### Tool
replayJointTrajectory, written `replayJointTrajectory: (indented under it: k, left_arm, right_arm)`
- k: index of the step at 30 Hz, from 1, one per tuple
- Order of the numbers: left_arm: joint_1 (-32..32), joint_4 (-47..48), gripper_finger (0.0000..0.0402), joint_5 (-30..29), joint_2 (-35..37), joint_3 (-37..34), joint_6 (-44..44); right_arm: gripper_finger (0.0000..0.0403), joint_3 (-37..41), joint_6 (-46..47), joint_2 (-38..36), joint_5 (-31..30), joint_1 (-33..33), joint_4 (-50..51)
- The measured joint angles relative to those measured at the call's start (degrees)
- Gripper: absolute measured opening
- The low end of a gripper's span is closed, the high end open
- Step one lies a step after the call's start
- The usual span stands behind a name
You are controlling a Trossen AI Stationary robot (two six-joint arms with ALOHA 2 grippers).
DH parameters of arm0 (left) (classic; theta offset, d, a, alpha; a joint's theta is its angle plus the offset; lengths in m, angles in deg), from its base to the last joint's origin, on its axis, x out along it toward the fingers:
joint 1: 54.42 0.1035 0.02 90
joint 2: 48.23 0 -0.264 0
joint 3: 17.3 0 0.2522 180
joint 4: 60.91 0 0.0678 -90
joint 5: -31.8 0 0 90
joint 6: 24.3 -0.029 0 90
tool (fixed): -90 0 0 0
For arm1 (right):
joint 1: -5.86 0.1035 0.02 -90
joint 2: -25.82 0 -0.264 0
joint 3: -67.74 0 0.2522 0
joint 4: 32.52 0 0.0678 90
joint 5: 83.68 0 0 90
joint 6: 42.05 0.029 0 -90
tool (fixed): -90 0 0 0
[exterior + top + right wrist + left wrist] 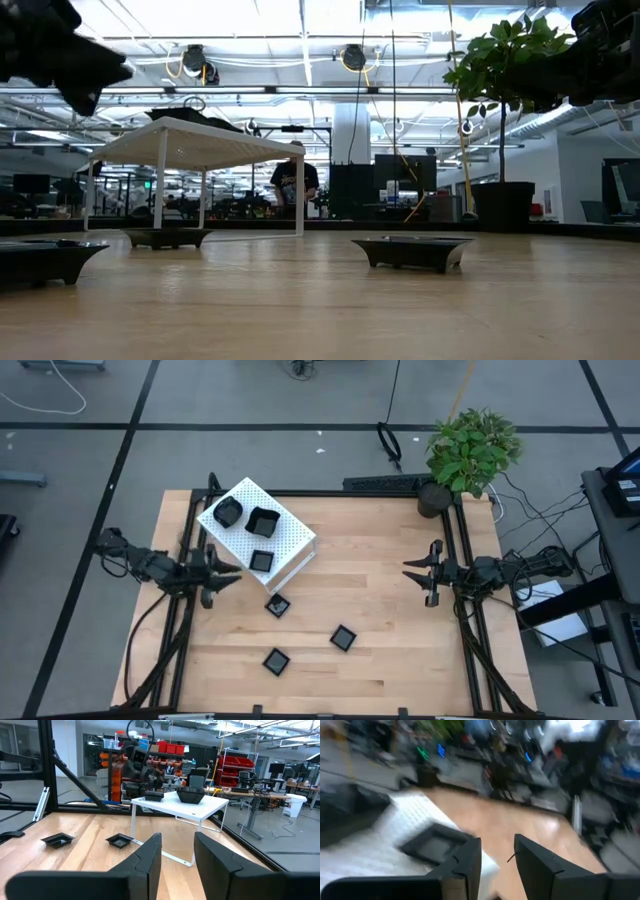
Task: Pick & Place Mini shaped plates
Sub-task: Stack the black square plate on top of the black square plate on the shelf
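Note:
Three mini shaped plates [228, 512], [262, 520], [261, 560] lie on top of the white perforated box [290, 538] at the table's far left. Three more rest flat on the wood: one [277, 605] just near of the box, one [343, 637] toward the middle, one [276, 660] nearer the front edge. My left gripper [228, 573] hangs open beside the box's near-left side, pointing level toward the right, with nothing between its fingers [470, 862]. My right gripper [412, 572] waits open at the right, pointing left, fingers [150, 852] bare.
A potted plant [470, 452] stands at the table's far right corner. Black frame rails [462, 560] run along the left and right edges. Bare wood lies between the two grippers. A person [295, 185] stands in the room behind the table.

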Motion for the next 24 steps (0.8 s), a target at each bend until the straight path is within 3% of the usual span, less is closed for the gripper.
replayJointTrajectory:
  k: [4, 8, 16, 24]
  left_arm:
    - [-0.02, 1.69, 0.0120, 5.45, -0.86, -0.34, -1.41]
    - [-0.04, 0.65, 0.0120, 10.22, -1.36, -0.59, -5.34]
    - [-0.01, 1.59, 0.0120, 9.89, -1.96, -0.53, -4.90]
    - [-0.02, 1.43, 0.0120, 9.84, -1.96, -0.53, -4.15]
  right_arm:
    - [0.0102, 0.00, 0.30, 0.30, 0.09, 0.02, -1.60]
    - [0.0103, 0.00, 6.68, 0.62, 0.11, 0.02, -6.13]
    - [0.0102, 0.00, 10.53, 0.63, 0.04, 0.00, -13.09]
    - [0.0102, 0.00, 10.50, 0.68, -0.07, -0.04, -13.28]
